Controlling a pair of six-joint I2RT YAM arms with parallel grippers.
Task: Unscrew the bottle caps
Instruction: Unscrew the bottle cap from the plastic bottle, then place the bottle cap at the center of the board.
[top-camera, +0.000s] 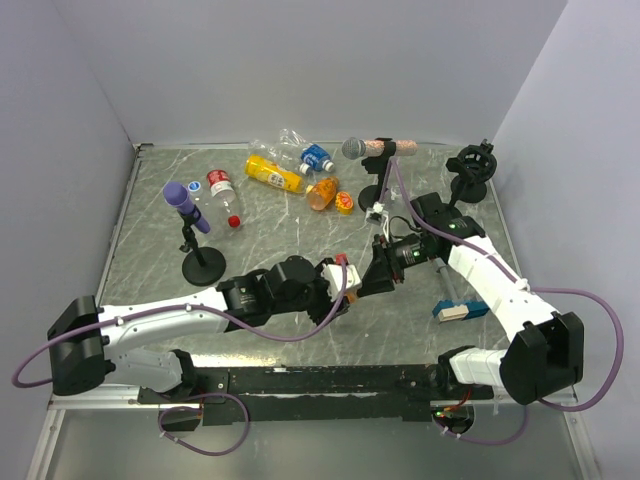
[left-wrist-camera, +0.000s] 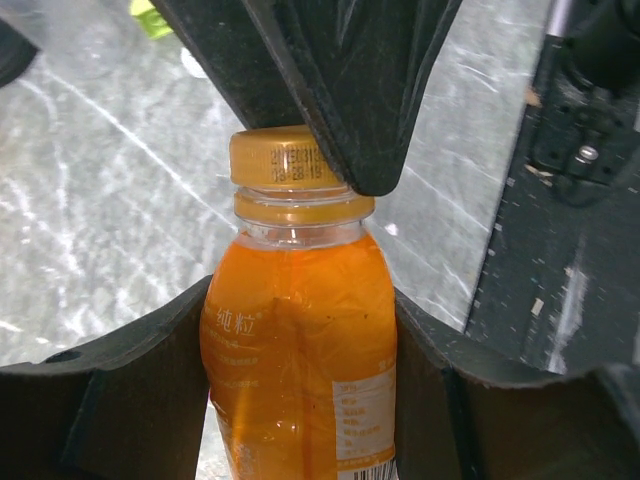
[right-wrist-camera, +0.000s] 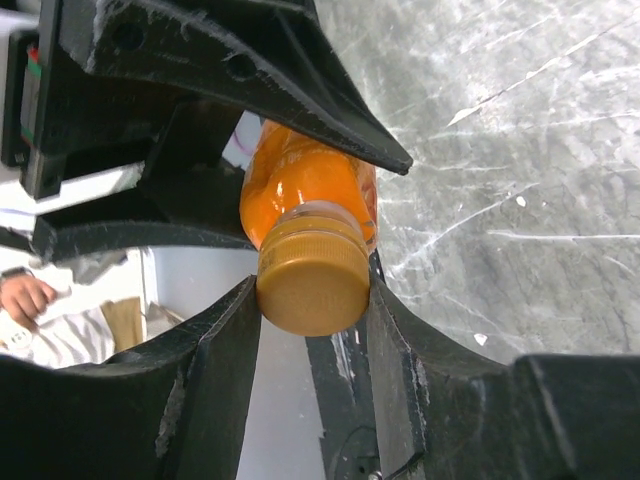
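Note:
My left gripper (left-wrist-camera: 300, 296) is shut on the body of a stubby orange bottle (left-wrist-camera: 300, 350), held above the table. Its orange-brown cap (right-wrist-camera: 312, 278) sits on the neck, and both jaws of my right gripper (right-wrist-camera: 312, 292) press against the cap's sides. In the left wrist view the cap (left-wrist-camera: 275, 160) is partly covered by a right finger (left-wrist-camera: 350, 90). In the top view the two grippers (top-camera: 345, 275) (top-camera: 380, 268) meet near the table's middle, and the bottle is mostly hidden between them.
At the back lie a yellow bottle (top-camera: 272, 174), a clear red-labelled bottle (top-camera: 222, 190), a blue-labelled one (top-camera: 315, 157) and an orange one, with a small orange-yellow thing beside it. A purple-headed microphone (top-camera: 185, 205) stands on the left, a grey-headed one (top-camera: 365, 148) behind. A blue-white object (top-camera: 460, 308) lies on the right.

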